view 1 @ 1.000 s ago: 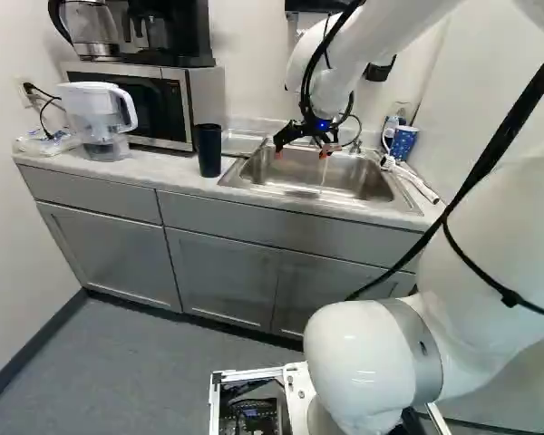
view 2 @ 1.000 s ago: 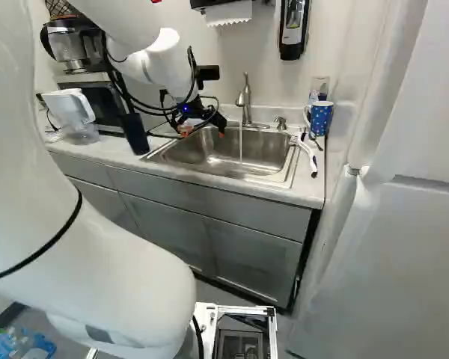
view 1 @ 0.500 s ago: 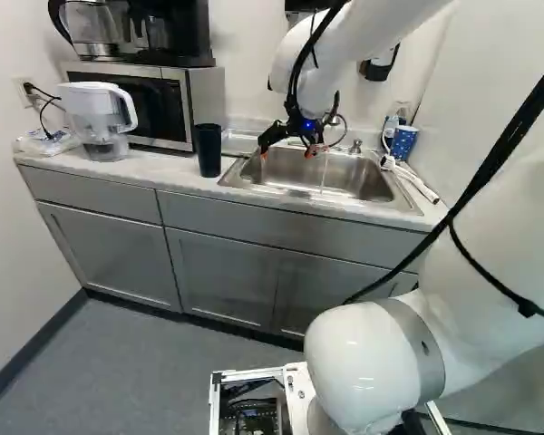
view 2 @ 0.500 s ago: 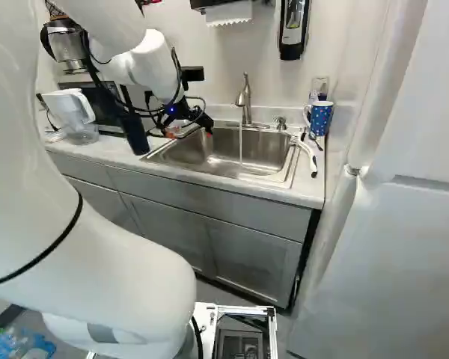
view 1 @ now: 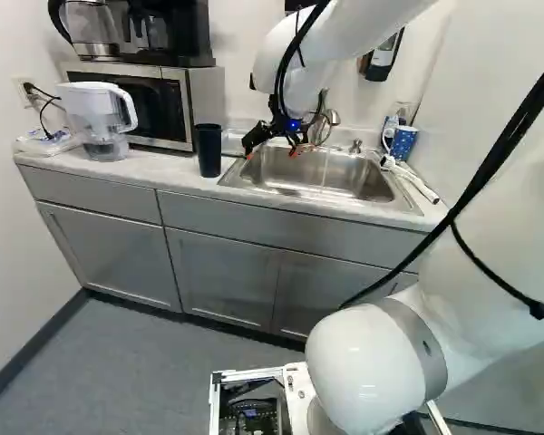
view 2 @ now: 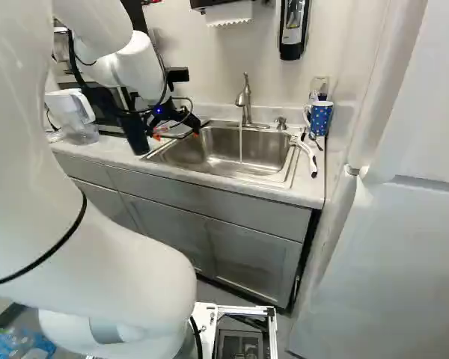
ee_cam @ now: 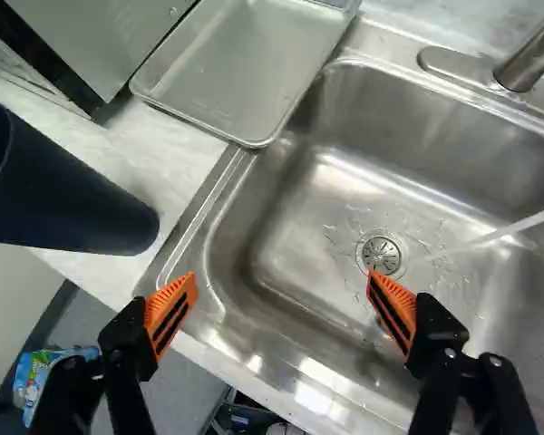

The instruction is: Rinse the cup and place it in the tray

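The white jointed arm (view 1: 286, 50) has been swung leftward in the upper middle of the left base view, nearer the tall dark cylindrical cup (view 1: 208, 149), left standing on the pale counter (view 1: 168, 169), upper left. The black two-fingered gripper (view 1: 270, 151) is pointed down, spread wide, by the rectangular steel sink (view 1: 317, 172).

Brightly, evenly lit, apparently from above. Glaring white in patches along rim of brushed-steel sink (ee_cam: 335, 281) in wrist view; glinting softly on glossy white arm joint (view 1: 363, 362). Darkening to shadow beneath grey panelled cabinets (view 1: 222, 272). Stretched, leaning toward edges of both base views.
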